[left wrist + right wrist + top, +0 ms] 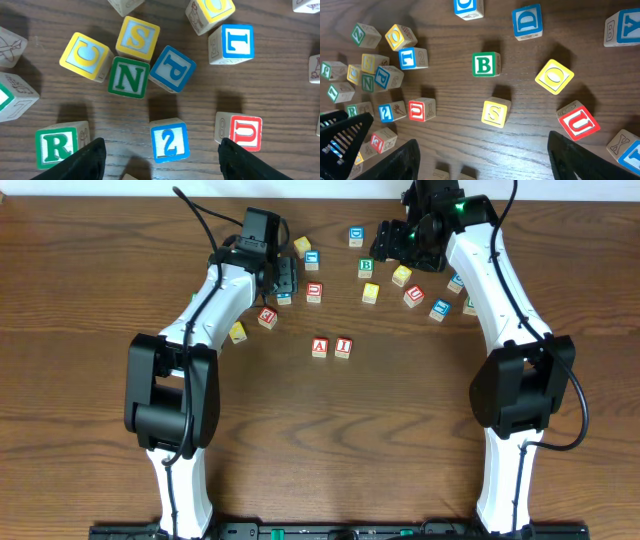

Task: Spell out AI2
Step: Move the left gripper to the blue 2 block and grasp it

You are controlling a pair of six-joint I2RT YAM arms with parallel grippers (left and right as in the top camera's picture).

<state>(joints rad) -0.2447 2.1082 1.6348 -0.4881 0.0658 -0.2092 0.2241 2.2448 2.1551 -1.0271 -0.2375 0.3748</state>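
Observation:
The red A block (319, 347) and the red I block (343, 347) stand side by side at the table's middle. The blue 2 block (170, 142) lies flat between the tips of my left gripper (162, 167), which is open and hovers above it. It also shows in the overhead view (284, 299) just below the left gripper (287, 280), and in the right wrist view (385, 112). My right gripper (485, 160) is open and empty, held high over the back of the table (400, 240).
Loose blocks ring the 2: green R (56, 147), red U (245, 132), green N (129, 77), blue P (172, 69), yellow S (138, 38). Under the right arm lie green B (485, 65), yellow S (495, 113), red U (578, 121).

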